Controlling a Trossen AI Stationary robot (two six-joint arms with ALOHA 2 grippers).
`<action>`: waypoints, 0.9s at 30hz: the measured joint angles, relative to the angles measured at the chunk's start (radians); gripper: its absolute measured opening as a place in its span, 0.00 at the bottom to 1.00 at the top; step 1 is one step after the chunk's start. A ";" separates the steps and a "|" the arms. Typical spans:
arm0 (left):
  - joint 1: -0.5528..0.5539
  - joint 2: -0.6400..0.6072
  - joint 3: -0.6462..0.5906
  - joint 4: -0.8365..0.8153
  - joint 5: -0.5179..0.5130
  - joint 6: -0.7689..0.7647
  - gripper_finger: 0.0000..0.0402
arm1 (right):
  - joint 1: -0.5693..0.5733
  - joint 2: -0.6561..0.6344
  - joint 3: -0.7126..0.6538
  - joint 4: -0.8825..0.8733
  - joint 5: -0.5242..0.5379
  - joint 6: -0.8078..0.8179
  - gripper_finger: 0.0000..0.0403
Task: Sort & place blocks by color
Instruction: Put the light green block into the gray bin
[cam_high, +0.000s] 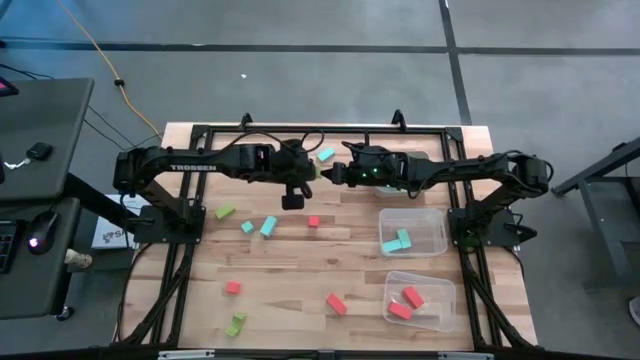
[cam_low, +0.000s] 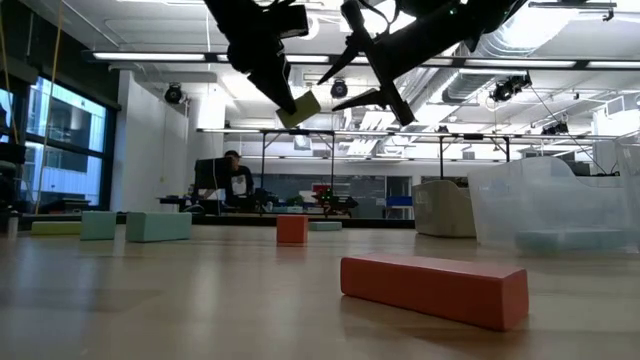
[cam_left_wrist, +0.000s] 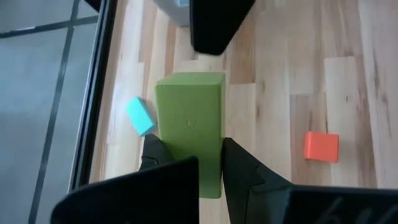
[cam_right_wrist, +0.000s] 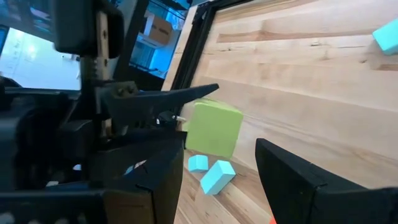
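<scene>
Overhead, table-level and two close wrist cameras share the raised green block (cam_left_wrist: 189, 134).

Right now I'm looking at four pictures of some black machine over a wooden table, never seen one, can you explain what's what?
It is a robot with two arms. One picture looks straight down, one looks level across the table, and two come from cameras on the wrists. The left gripper is shut on a lime green block, held up in the air. The right gripper faces it, open. Small green, blue and red blocks lie scattered on the wood. Two clear bins hold blue and red ones.
</scene>
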 joint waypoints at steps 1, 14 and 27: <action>0.002 0.000 0.000 -0.007 0.000 -0.004 0.00 | 0.000 0.000 0.000 0.003 0.001 -0.001 0.47; 0.006 0.000 0.000 0.017 0.009 0.006 0.00 | -0.001 0.042 0.000 0.057 0.008 0.032 0.47; -0.002 0.091 0.001 0.022 0.012 0.020 0.00 | -0.009 0.053 -0.002 0.048 0.002 0.039 0.47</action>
